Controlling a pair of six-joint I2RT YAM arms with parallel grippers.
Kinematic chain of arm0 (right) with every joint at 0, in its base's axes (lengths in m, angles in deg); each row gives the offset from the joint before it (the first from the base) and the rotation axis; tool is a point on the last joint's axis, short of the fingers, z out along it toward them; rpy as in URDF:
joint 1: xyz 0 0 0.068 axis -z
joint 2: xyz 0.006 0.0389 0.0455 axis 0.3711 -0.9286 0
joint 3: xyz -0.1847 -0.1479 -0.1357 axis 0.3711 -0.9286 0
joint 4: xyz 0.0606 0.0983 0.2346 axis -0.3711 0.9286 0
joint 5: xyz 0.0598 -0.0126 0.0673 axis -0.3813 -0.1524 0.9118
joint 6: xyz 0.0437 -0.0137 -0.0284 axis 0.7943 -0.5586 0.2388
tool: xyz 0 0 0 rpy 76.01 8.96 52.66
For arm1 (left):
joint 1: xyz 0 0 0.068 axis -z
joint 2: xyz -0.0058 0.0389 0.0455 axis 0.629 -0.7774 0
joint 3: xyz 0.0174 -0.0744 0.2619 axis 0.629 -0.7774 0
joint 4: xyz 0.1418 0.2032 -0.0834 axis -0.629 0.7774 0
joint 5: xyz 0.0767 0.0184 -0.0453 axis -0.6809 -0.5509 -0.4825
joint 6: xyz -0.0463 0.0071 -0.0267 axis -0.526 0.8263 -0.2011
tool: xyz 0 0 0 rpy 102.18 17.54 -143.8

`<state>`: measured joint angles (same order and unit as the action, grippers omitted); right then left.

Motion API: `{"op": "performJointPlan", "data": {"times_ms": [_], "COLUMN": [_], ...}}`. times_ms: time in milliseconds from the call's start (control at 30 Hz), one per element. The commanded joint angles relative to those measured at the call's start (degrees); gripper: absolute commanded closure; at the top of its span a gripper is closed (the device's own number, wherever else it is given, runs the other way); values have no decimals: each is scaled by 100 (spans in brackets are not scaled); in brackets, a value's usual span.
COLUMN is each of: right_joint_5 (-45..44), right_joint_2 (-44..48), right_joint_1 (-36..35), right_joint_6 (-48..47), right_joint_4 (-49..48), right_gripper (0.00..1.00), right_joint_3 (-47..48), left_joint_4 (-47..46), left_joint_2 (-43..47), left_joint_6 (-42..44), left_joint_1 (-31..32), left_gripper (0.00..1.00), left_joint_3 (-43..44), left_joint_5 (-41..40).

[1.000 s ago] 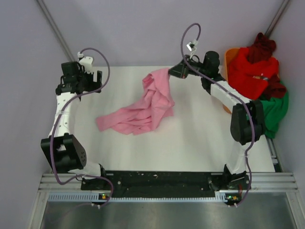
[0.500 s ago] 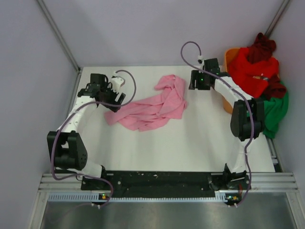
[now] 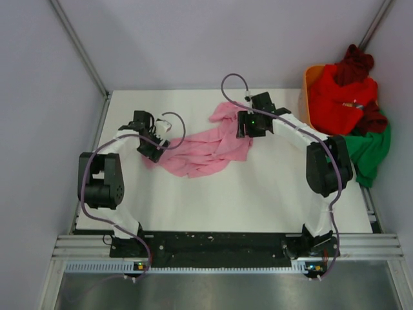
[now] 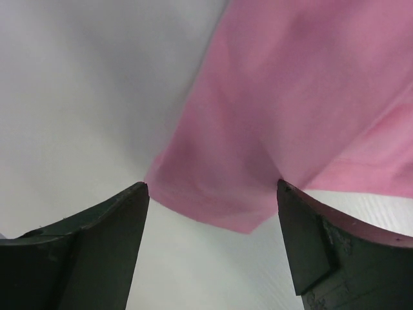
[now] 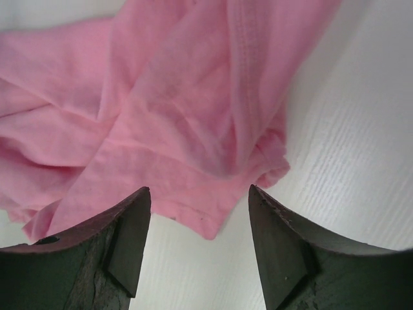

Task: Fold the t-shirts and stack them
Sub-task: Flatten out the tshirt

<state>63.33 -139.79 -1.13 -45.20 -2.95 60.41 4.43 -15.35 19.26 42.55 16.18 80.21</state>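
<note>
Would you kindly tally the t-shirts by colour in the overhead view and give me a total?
pink t-shirt: 1
red t-shirt: 1
maroon t-shirt: 1, as far as the heap lets me tell
green t-shirt: 1
Total: 4

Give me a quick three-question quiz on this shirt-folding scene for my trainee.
1. True or false: the pink t-shirt lies neatly folded on the table.
2. Which one is clamped on cloth? A) left pincer B) right pincer C) neither
3. Fill in: the other shirts are piled at the table's far ____ corner.
Key: 1 false; 2 C; 3 right.
</note>
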Motion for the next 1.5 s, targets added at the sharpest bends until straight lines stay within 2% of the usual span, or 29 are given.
{"op": "performJointPlan", "data": {"times_ms": [0, 33, 100, 167, 333, 367, 400, 467, 533, 600, 667, 767, 867, 933, 1033, 1333, 1367, 1400, 1433, 1467], "right_joint_5": [-624, -625, -275, -37, -45, -45, -19, 104, 254, 481, 789, 1255, 1458, 1528, 1607, 1678, 1678, 1678, 1678, 1669], "right_joint_2": [-126, -249, -538, -811, -1085, -1024, -954, -778, -559, -313, -110, 180, 435, 558, 682, 1015, 1042, 1086, 1147, 1174], "right_joint_1": [50, 59, 77, 77, 121, 130, 130, 130, 130, 138, 208, 366, 525, 569, 604, 824, 850, 876, 911, 955], "right_joint_6": [-59, -85, -138, -138, -41, -59, -85, -94, -85, -59, 29, 178, 205, 196, 187, 135, 135, 135, 126, 117], "right_joint_4": [-206, -215, -241, -250, -268, -268, -268, -277, -277, -277, -294, -312, -321, -321, -329, -321, -329, -329, -321, -321], "right_gripper": [40, 41, 43, 51, 100, 100, 100, 100, 100, 100, 100, 100, 100, 100, 100, 100, 100, 100, 100, 100], "right_joint_3": [270, 305, 488, 743, 1298, 1324, 1316, 1237, 1036, 824, 692, 639, 648, 674, 727, 718, 718, 718, 727, 735], "left_joint_4": [-746, -799, -799, -886, -1729, -1783, -1766, -1591, -1441, -1476, -1380, -644, 68, 177, -218, -623, -641, -650, -632, -597], "left_joint_2": [-252, -331, -489, -621, -973, -1104, -1227, -1386, -1203, -634, -115, 562, 810, 645, 320, -367, -446, -499, -534, -534], "left_joint_6": [123, 149, 193, 211, 150, 123, 27, -158, -307, -203, 165, 981, 1493, 1477, 1371, 1353, 1379, 1371, 1362, 1327], "left_joint_1": [-6, -6, -6, -6, -32, -50, -67, -59, 20, 248, 634, 1231, 1733, 1970, 2217, 2244, 2244, 2244, 2236, 2235], "left_gripper": [19, 28, 57, 99, 100, 100, 94, 63, 43, 36, 35, 39, 41, 41, 41, 44, 48, 60, 83, 100], "left_joint_3": [32, 58, 224, 399, 1137, 1435, 1751, 2235, 2291, 1845, 1247, 430, -135, -275, -443, -355, -373, -390, -373, -347], "left_joint_5": [-550, -586, -586, -717, -1656, -1858, -2017, -2116, -1635, -976, -72, 1150, 1900, 1788, 1191, 381, 311, 215, 136, 30]}}
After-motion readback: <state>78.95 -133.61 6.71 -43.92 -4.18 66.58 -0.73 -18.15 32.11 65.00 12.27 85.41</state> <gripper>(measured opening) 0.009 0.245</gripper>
